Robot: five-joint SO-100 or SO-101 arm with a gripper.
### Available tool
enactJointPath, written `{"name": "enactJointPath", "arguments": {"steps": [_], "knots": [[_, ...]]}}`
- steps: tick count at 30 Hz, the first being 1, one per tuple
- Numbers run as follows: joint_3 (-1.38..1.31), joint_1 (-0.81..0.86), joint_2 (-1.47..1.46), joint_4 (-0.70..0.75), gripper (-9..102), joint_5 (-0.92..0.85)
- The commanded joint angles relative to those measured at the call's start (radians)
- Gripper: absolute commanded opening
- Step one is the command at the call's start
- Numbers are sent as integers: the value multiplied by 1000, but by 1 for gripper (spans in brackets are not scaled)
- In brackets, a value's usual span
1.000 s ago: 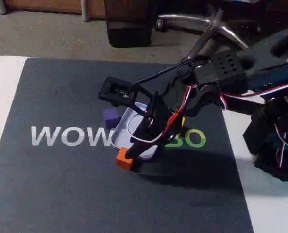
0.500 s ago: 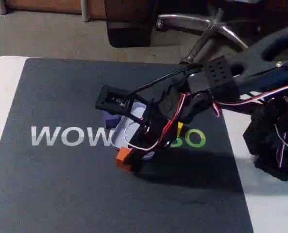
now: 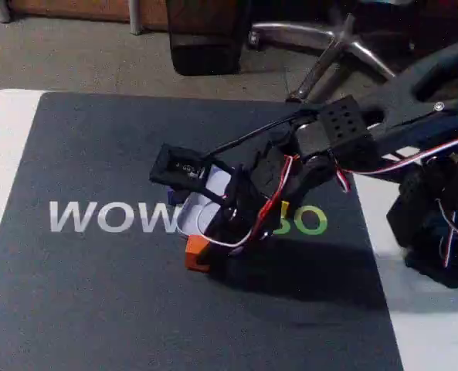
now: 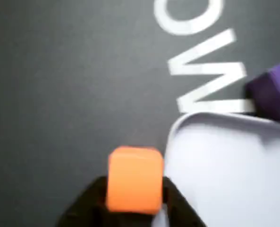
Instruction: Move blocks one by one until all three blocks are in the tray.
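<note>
Lowered since the earlier frame, the black two-finger gripper (image 4: 135, 198) now clamps the small orange cube (image 4: 134, 178) on the dark grey mat (image 3: 97, 294), just beside the shallow pale lavender-white rectangular tray (image 4: 224, 165). A small purple cube (image 4: 274, 92) sits outside the tray's left rim.

A white surface (image 3: 5, 147) carries a dark mat (image 3: 97, 294) lettered "WOW", on which the tray (image 3: 194, 216) lies with the purple block (image 4: 272, 92) at its ten o'clock.
</note>
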Motion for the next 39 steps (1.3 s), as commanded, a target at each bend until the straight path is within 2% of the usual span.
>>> {"name": "enactJointPath", "arguments": {"steps": [1, 11, 18, 24, 32, 39], "knots": [[-11, -6, 12, -8, 0, 2], [34, 0, 135, -8, -5, 17], [152, -8, 388, 3, -8, 41], [321, 55, 604, 3, -7, 8], [275, 192, 489, -5, -7, -18], [250, 209, 446, -31, -3, -23]]}}
